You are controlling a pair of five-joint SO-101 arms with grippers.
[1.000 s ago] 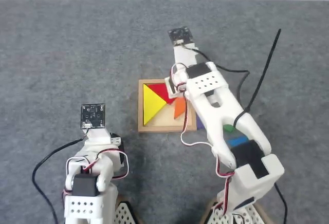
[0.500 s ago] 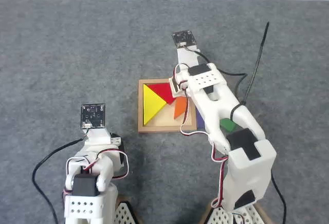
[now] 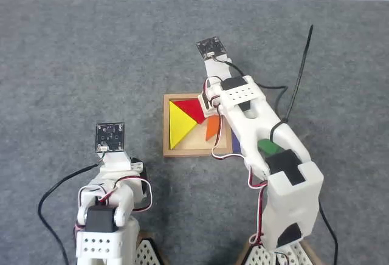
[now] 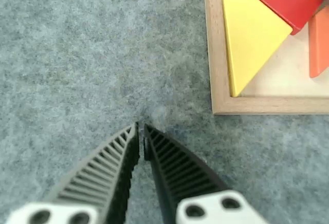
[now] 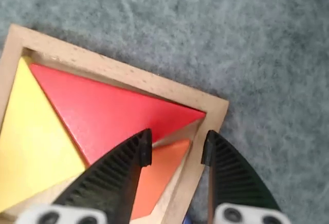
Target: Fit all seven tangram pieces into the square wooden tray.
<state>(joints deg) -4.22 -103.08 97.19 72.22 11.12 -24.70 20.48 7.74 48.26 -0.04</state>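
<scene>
The square wooden tray [image 3: 166,125] lies mid-table and holds a yellow triangle [image 3: 178,123], a red triangle [image 3: 189,108] and an orange piece [image 3: 212,128]. My right gripper [image 5: 175,149] hangs open over the tray's far right corner. One finger is above the red triangle [image 5: 118,116], the other above the tray rim [image 5: 205,118], and the orange piece [image 5: 159,175] lies below the gap. My left gripper [image 4: 140,130] is shut and empty on the carpet, short of the tray's near left corner [image 4: 218,108]. A green piece [image 3: 268,147] and a dark blue piece [image 3: 236,145] lie right of the tray, partly under the right arm.
Grey carpet covers the table. The left arm [image 3: 109,180] sits at the front left, with open carpet to the tray's left and beyond it. The right arm's body [image 3: 261,137] and its cables cross the tray's right side.
The right arm has shifted left and slightly forward, and its wrist has swung slightly left over the tray's far right corner. The left arm and the pieces have stayed put.
</scene>
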